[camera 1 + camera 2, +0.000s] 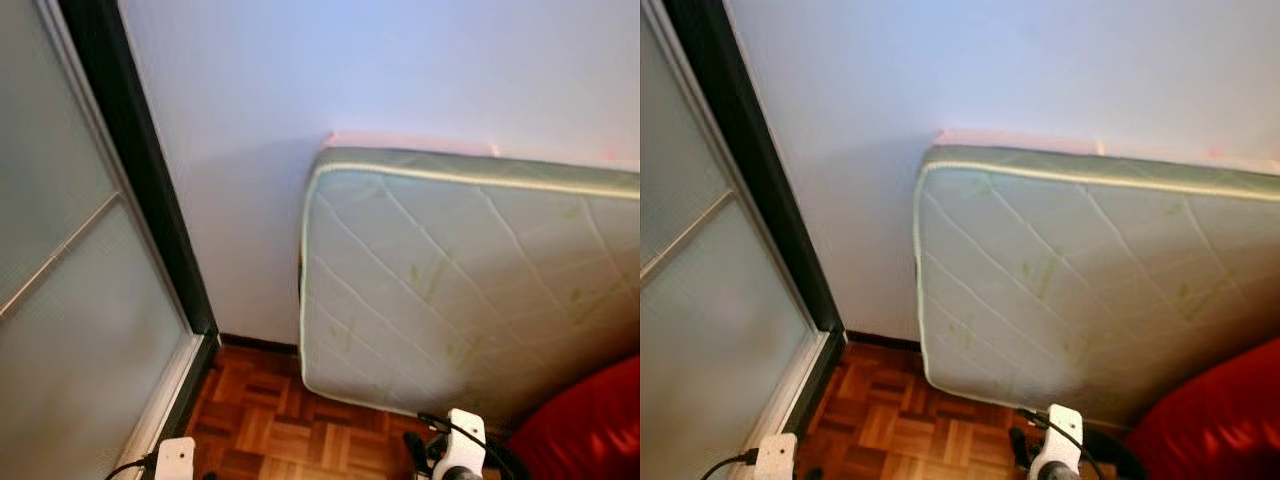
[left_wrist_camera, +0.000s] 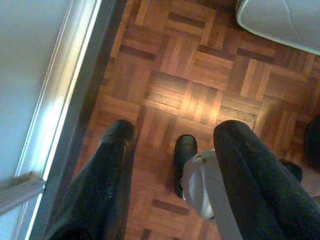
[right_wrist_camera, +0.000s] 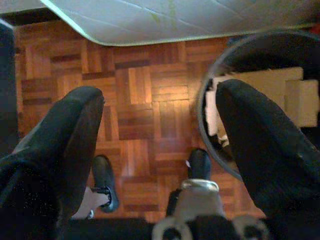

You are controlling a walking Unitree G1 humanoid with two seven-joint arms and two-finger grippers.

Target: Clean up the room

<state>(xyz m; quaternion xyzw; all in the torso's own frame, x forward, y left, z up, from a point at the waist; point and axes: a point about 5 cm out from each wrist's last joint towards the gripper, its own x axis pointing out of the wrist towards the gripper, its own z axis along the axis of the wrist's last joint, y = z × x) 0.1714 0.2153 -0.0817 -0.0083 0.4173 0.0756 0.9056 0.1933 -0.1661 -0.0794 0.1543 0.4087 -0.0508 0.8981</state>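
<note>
From the left eye view I note a quilted mattress (image 1: pixel 470 290) standing on its long edge, leaning against the pale wall (image 1: pixel 300 90), its lower corner on the parquet floor (image 1: pixel 270 420). A frosted glass door (image 1: pixel 70 330) in a dark frame stands at my left, and something red (image 1: pixel 590 425) sits at the lower right, too cropped to identify. The tops of both wrists show at the lower edge.

In the left wrist view, the left gripper (image 2: pixel 172 145) hangs over bare parquet with its fingers spread apart and nothing between them; the door's sill runs just beside it and the mattress corner lies well apart from it.

In the right wrist view, the right gripper (image 3: pixel 160 115) is likewise spread wide and empty. One finger overlaps the rim of a round dark bin (image 3: pixel 210 95) holding pale, boxy items, possibly cardboard (image 3: pixel 270 85). The mattress edge lies beyond the fingertips, not touching them.
</note>
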